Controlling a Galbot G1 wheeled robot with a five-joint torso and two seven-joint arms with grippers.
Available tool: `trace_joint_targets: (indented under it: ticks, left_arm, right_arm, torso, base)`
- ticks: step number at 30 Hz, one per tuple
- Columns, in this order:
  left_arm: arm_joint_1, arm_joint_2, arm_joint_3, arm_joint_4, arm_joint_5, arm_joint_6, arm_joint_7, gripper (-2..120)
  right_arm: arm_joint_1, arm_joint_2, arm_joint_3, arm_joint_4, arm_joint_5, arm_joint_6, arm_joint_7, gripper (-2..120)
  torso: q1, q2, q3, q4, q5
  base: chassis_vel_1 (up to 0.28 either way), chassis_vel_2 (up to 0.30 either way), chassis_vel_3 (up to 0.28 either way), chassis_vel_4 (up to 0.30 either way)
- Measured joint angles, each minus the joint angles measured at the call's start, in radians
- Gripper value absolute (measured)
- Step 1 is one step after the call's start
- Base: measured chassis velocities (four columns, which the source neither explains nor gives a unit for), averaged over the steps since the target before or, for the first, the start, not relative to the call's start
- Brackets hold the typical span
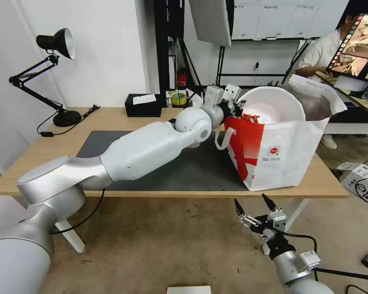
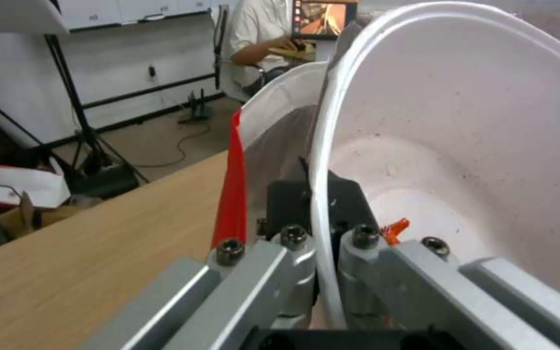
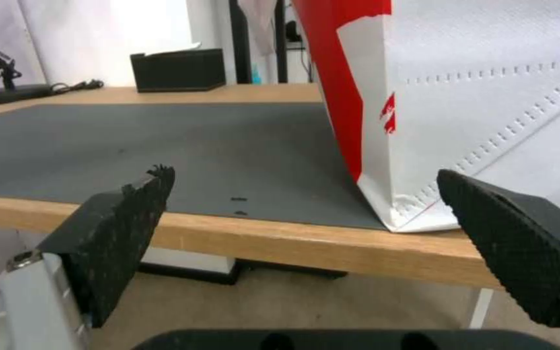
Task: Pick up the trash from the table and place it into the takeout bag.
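The white round bowl (image 1: 274, 104) stands tilted on edge in the open mouth of the red and white takeout bag (image 1: 282, 159), which sits at the right end of the table (image 1: 37, 155). Red crayfish shells (image 1: 249, 118) show at the bowl's lower rim. My left gripper (image 1: 236, 107) reaches across the dark mat (image 1: 184, 171) and is shut on the bowl's rim (image 2: 322, 228); a shell bit (image 2: 396, 226) lies inside the bowl (image 2: 462, 146). My right gripper (image 1: 253, 206) hangs open in front of the table's front edge, facing the bag's lower corner (image 3: 416, 214), its pads (image 3: 131, 218) holding nothing.
A black tissue box (image 1: 143, 105) stands at the table's back edge, and a yellow tape roll lies beyond that edge. A black desk lamp (image 1: 57, 73) is at the back left. On the floor to the right lie a cardboard box (image 1: 360, 179) and cables.
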Motion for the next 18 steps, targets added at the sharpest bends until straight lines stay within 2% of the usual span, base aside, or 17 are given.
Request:
trace_joint_targets:
  ticks: [5, 7, 9, 11, 13, 16, 18]
  left_arm:
    - [-0.003, -0.001, 0.0, -0.006, -0.006, 0.009, 0.002, 3]
    - [-0.004, -0.001, 0.001, -0.015, -0.01, 0.008, 0.003, 15]
    - [-0.004, -0.001, 0.001, -0.015, -0.01, 0.008, 0.003, 17]
    - [-0.004, 0.001, 0.003, -0.025, -0.016, 0.007, 0.003, 30]
    - [-0.004, 0.003, 0.003, -0.027, -0.018, 0.006, 0.003, 33]
    - [-0.004, 0.008, 0.002, -0.035, -0.022, 0.004, 0.003, 51]
    - [-0.004, 0.008, 0.001, -0.037, -0.022, 0.004, 0.003, 54]
  right_arm:
    - [0.0, 0.0, 0.0, 0.0, 0.0, 0.0, 0.0, 100]
    - [0.0, 0.0, 0.0, 0.0, 0.0, 0.0, 0.0, 100]
    - [0.0, 0.0, 0.0, 0.0, 0.0, 0.0, 0.0, 100]
    - [0.0, 0.0, 0.0, 0.0, 0.0, 0.0, 0.0, 100]
    - [0.0, 0.0, 0.0, 0.0, 0.0, 0.0, 0.0, 100]
    - [0.0, 0.0, 0.0, 0.0, 0.0, 0.0, 0.0, 100]
    - [0.0, 0.0, 0.0, 0.0, 0.0, 0.0, 0.0, 100]
  torso:
    - [0.0, 0.0, 0.0, 0.0, 0.0]
    - [0.0, 0.0, 0.0, 0.0, 0.0]
    - [0.0, 0.0, 0.0, -0.0001, 0.0]
    - [0.0, 0.0, 0.0, 0.0, 0.0]
    - [0.0, 0.0, 0.0, 0.0, 0.0]
    - [0.0, 0.0, 0.0, 0.0, 0.0]
    - [0.0, 0.0, 0.0, 0.0, 0.0]
  base:
    - [0.0, 0.0, 0.0, 0.0]
    - [0.0, 0.0, 0.0, 0.0]
    - [0.0, 0.0, 0.0, 0.0]
    - [0.0, 0.0, 0.0, 0.0]
    - [0.0, 0.0, 0.0, 0.0]
    - [0.0, 0.0, 0.0, 0.0]
    - [0.0, 0.0, 0.0, 0.0]
